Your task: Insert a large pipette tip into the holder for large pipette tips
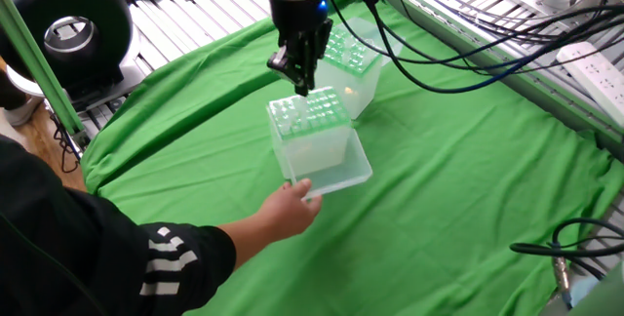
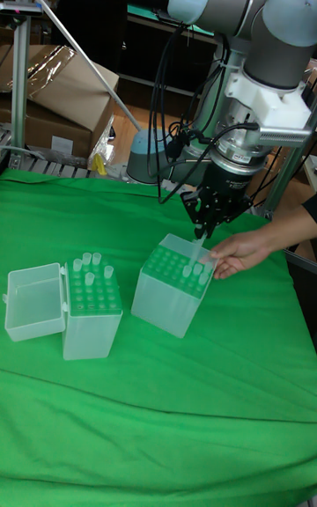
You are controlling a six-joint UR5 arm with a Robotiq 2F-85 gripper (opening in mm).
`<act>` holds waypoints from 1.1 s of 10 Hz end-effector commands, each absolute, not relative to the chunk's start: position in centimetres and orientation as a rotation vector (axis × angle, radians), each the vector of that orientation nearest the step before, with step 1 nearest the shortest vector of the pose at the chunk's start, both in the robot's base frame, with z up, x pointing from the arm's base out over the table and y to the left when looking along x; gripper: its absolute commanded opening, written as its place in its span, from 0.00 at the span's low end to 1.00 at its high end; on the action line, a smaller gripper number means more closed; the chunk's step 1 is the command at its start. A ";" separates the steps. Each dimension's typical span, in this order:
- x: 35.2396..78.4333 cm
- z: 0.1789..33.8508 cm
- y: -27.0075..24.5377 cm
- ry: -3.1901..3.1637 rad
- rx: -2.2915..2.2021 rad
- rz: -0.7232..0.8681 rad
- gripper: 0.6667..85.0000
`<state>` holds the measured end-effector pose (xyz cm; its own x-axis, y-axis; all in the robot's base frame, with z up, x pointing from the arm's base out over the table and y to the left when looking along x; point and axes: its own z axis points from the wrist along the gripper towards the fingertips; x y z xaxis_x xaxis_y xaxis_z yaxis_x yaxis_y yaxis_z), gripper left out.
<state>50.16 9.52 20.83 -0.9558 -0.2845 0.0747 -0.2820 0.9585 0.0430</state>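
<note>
Tall fixed view is showing the slender whitish plastic pipette tip point(image 2: 202, 248) hanging over the translucent green-topped holder box point(image 2: 173, 284), just lifted up from it. The black two-finger gripper point(image 2: 207, 226) is pinching it; someone's hand point(image 2: 236, 253) is steadying the box.

The tabletop point(image 1: 468, 189) is covered by a matt green cloth with soft wrinkles. The holder for large pipette tips point(image 2: 172, 285) is translucent, smooth plastic, like the second box point(image 2: 92, 311) beside it. The arm point(image 2: 255, 14) has glossy grey shells and metal joints.
</note>
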 end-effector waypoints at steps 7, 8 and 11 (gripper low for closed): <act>48.8 31.9 8.5 -2.952 0.467 -0.058 0.00; 48.6 33.8 8.1 -2.932 0.475 -0.042 0.00; 50.0 35.6 5.7 -2.914 0.579 0.028 0.00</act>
